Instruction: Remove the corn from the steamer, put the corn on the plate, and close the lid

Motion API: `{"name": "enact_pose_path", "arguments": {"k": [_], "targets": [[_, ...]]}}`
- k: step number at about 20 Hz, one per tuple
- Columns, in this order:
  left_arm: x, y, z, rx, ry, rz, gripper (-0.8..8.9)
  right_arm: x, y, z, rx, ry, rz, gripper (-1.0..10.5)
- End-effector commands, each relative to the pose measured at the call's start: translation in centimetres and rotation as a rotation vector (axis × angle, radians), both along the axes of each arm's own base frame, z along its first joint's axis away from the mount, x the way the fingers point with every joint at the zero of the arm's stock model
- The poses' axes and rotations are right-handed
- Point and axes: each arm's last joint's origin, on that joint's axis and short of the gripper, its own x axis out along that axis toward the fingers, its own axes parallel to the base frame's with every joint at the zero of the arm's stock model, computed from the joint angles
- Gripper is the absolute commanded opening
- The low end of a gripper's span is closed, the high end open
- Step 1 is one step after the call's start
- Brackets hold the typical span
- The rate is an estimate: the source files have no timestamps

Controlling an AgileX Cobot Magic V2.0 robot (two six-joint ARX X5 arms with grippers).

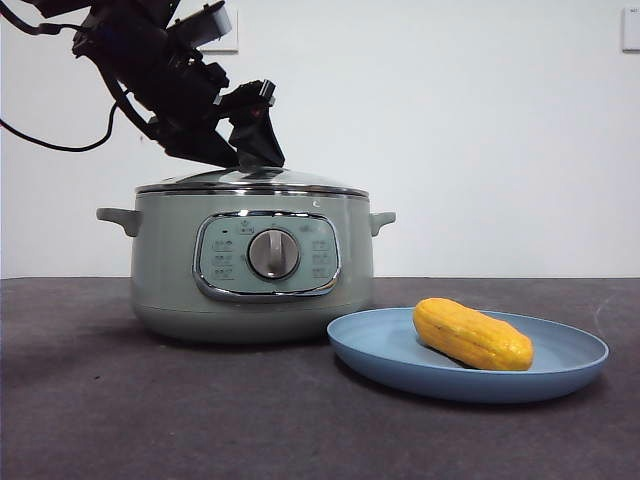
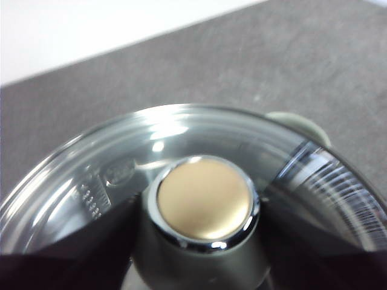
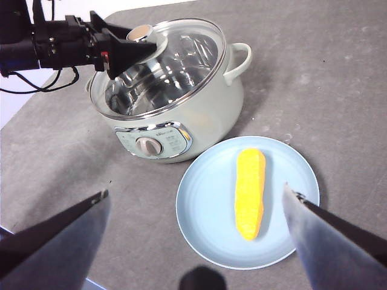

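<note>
So the left hand (image 1: 252, 135) is down on top of the lid (image 1: 252, 182), its two black jaws pinching the lid's knob (image 2: 204, 199) from either side, you can see the knob sitting right between them in the left wrist view. The lid is on the steamer (image 1: 252, 265), chrome rim on the pot's rim, though from the right wrist view it looks a touch tilted, can't say for sure if it's fully seated. Steamer sits on the dark grey tabletop (image 1: 100, 400) with its dial facing the front camera. Just beside it is the light-blue plate (image 1: 560, 375), and the corn (image 1: 472, 335) is lying on its side on the plate. The right hand (image 3: 196, 241) hangs well above the plate, jaws spread wide, holding nothing.
</note>
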Motion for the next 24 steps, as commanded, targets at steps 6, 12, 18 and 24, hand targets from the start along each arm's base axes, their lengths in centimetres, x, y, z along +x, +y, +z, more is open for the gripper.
{"name": "enact_pose_path", "arguments": {"k": [6, 12, 18, 24], "targets": [[-0.1, 0.2, 2.1, 0.005, -0.011, 0.005, 5.40, 0.0, 0.0, 0.0, -0.001, -0.005, 0.006, 4.8], [-1.1, 0.5, 5.9, 0.018, 0.042, -0.011, 5.39, 0.0, 0.0, 0.0, -0.012, -0.013, 0.013, 4.8], [-3.8, 1.4, 10.5, 0.033, 0.208, -0.085, 5.31, 0.0, 0.1, 0.0, -0.024, -0.025, 0.052, 4.8], [-7.7, 2.5, 14.1, 0.015, 0.373, -0.182, 5.30, 0.1, 0.2, -0.1, -0.045, -0.029, 0.090, 4.7]]}}
